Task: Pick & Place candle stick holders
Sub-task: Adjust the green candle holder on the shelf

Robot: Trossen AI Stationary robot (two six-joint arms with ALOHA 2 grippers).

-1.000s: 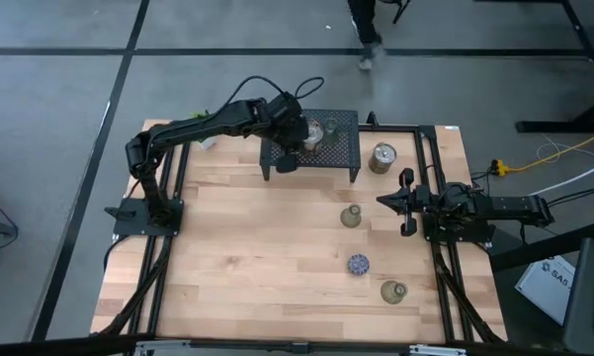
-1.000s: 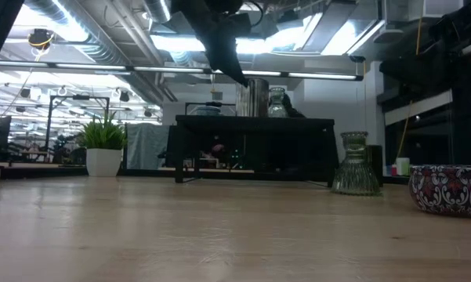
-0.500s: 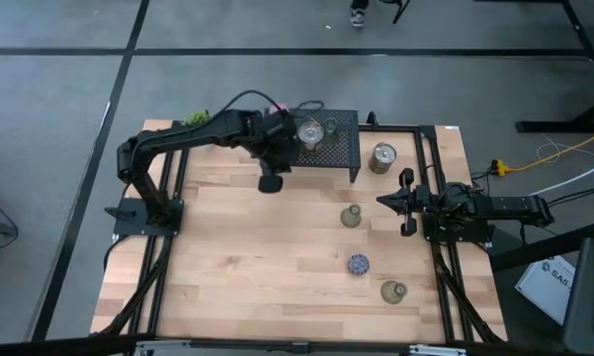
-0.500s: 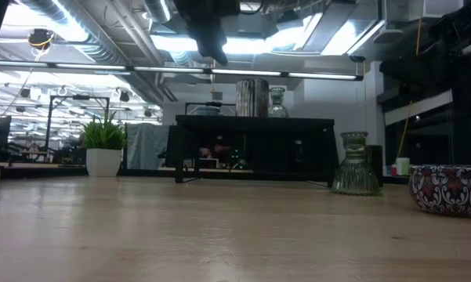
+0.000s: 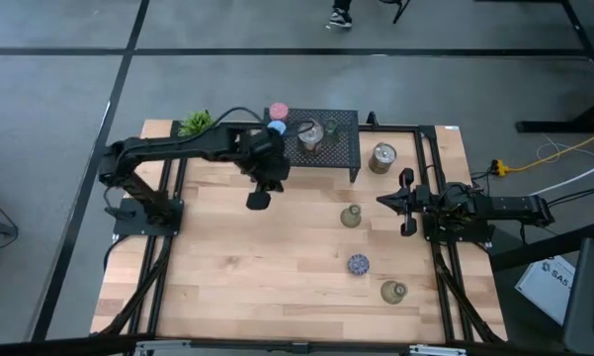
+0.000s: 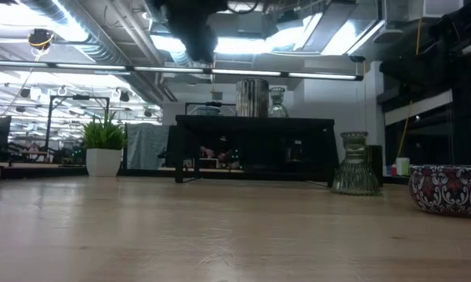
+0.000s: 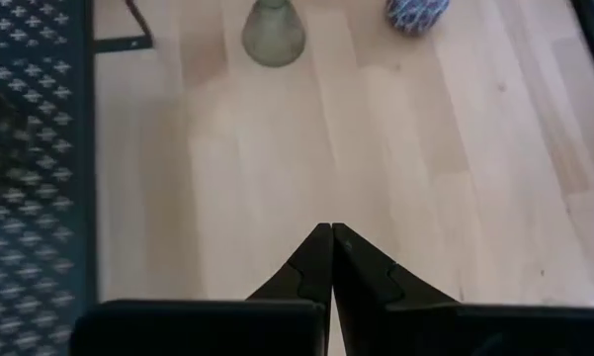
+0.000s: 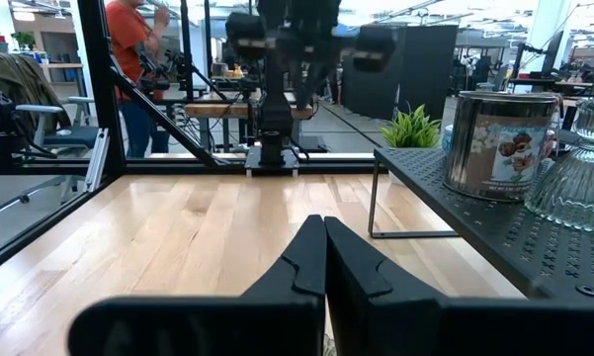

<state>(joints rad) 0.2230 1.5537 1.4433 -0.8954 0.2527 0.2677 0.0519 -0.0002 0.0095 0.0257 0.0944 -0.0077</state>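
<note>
From my station, nearest the front edge of the table (image 5: 237, 287) I see an olive-grey holder (image 5: 393, 291) standing near the right rail, and just beyond it the speckled dark blue holder (image 5: 358, 264), which also sits at the right edge of the low view (image 6: 448, 188). Farther in stands a greenish glass holder (image 5: 351, 216), upright on the wood, well apart from both grippers. My right gripper (image 5: 383, 201) waits at the table's right side, level with that glass holder, its fingers pressed together and holding nothing; the right wrist view shows the two dark fingers (image 8: 306, 259) meeting in a point. My left gripper (image 5: 257, 201) hangs above bare wood just in front of the black wire-mesh rack (image 5: 341, 148), clenched on nothing, its fingertips (image 7: 319, 247) touching in the left wrist view, with the glass holder (image 7: 273, 34) and the blue one (image 7: 415, 12) ahead of it. On the rack stand a shiny silver holder (image 5: 310, 132) and a clear glass one (image 5: 330, 130) beside it, both upright. A silver tin-like holder (image 5: 381, 157) stands on the wood just right of the rack. At the far edge sit a pink holder (image 5: 278, 112) and a light blue one (image 5: 277, 127), touching or nearly so, with the green potted plant (image 5: 195, 123) to their left.
</note>
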